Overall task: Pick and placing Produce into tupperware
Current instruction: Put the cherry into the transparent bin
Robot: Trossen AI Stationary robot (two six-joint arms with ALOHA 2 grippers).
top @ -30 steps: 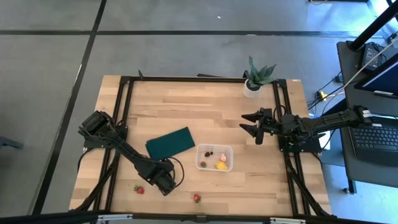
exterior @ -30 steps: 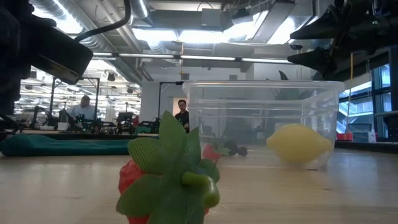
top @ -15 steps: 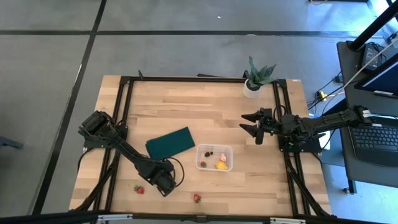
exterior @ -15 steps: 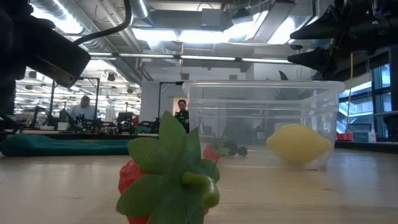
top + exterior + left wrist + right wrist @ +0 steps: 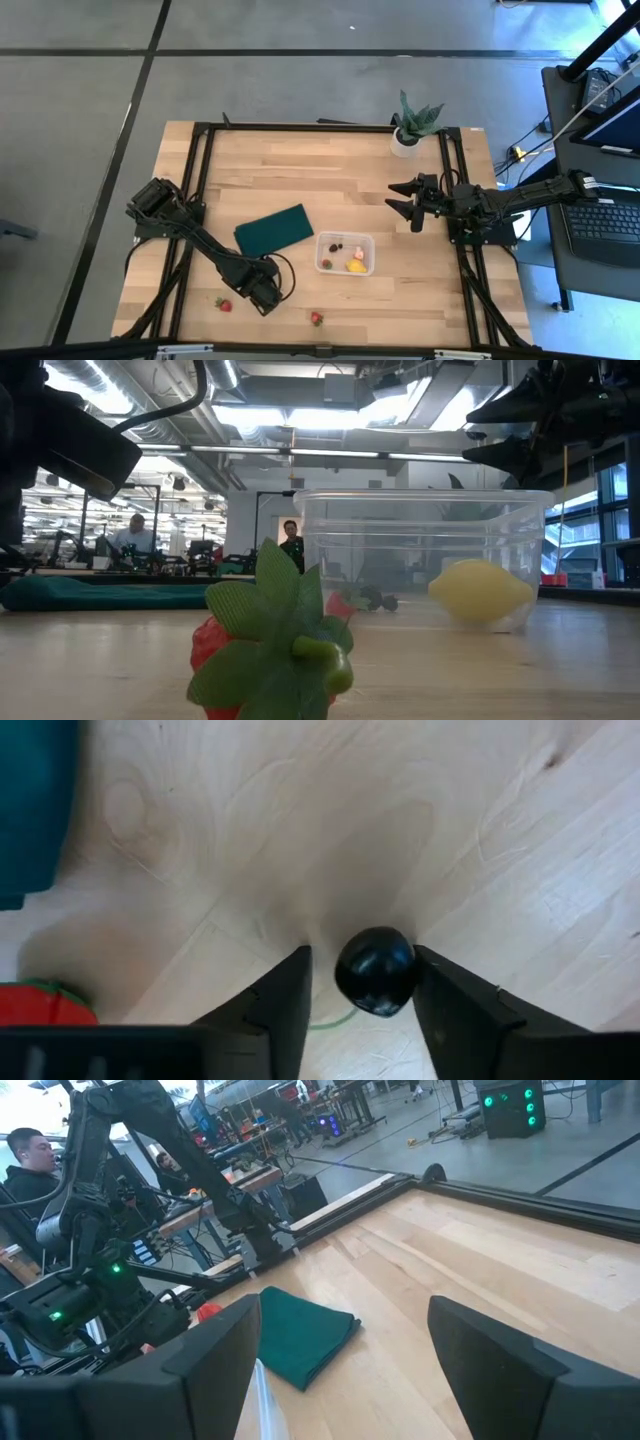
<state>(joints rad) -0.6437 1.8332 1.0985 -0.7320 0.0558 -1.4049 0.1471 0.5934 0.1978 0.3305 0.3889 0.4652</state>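
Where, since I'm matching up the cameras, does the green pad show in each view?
High view: green pad at mid-table, just left of the clear tub.
Low view: a flat strip far back, left of the tub.
Left wrist view: only an edge, across bare wood from a dark berry.
Right wrist view: lying flat on the wood.
Shared landmark: the wooden table under it.
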